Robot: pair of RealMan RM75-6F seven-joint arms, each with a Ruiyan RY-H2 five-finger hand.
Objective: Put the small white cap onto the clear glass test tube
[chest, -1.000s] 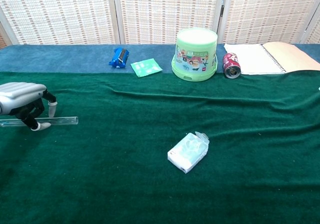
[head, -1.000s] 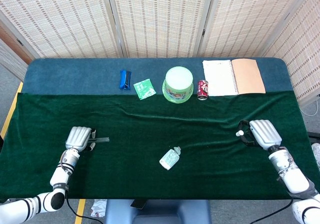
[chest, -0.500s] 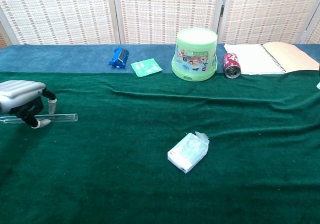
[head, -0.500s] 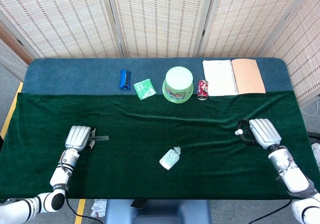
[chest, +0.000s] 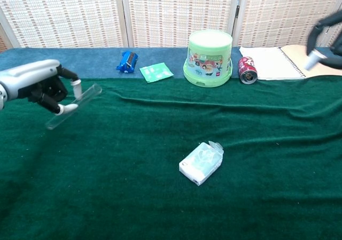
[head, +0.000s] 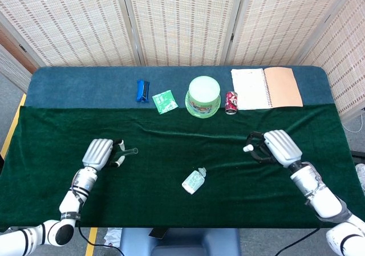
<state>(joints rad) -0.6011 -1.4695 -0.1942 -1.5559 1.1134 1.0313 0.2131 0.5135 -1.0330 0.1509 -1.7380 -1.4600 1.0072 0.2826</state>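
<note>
Both hands (head: 100,152) (head: 279,146) now raised, inward.

Left hand (head: 101,153): silver-grey ribbed back shell, dark finger links, pale fingertips (chest: 68,108). Similar finish on right hand (head: 278,146): ridged silver back plate, black fingers, black tips. Wrists: short metallic cylindrical cuffs with dark bands. Forearms: glossy white rounded shells, black joint rings between segments. Thin black cable trails under the left arm near the table's front edge.
</note>
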